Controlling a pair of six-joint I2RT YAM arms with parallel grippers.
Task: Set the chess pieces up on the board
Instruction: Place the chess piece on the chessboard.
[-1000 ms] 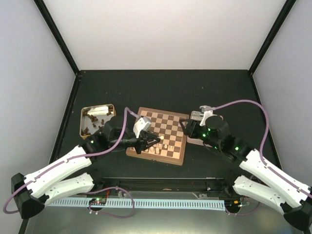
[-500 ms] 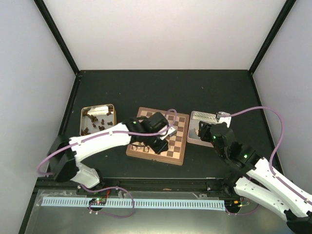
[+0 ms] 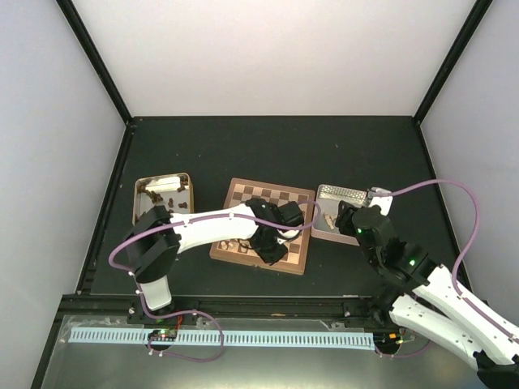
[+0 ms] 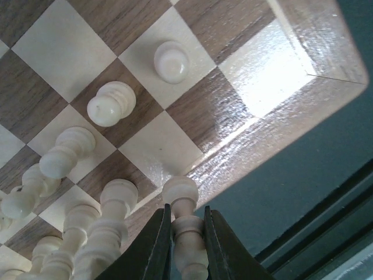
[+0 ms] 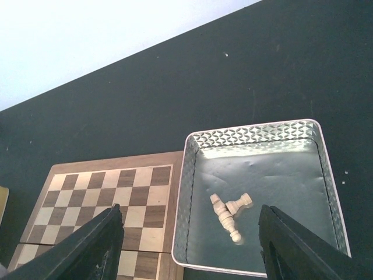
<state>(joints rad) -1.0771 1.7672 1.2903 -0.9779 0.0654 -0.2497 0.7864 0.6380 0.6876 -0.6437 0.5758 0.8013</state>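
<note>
The board (image 3: pixel 268 197) lies mid-table. My left gripper (image 3: pixel 272 246) hangs over its near right part, shut on a pale piece (image 4: pixel 187 233). The held piece's head sits above the board's border (image 4: pixel 280 35), next to the third square from the right along the near edge. Several pale pieces (image 4: pixel 111 104) stand in two rows on the near squares. My right gripper (image 3: pixel 347 215) is open and empty above the right tin (image 5: pixel 192 204), with wide-apart fingers (image 5: pixel 102 245). Two or three pale pieces (image 5: pixel 230 213) lie in that tin. The board also shows in the right wrist view (image 5: pixel 105 192).
A left tin (image 3: pixel 139 203) beside the board holds several dark brown pieces (image 3: pixel 169 201). The cell's pale walls close in the black table on three sides. A metal rail (image 3: pixel 243 336) runs along the near edge.
My left arm has swung right across the board to its near right part. My right arm has pulled back from the right tin, so the tin's inside now shows.
</note>
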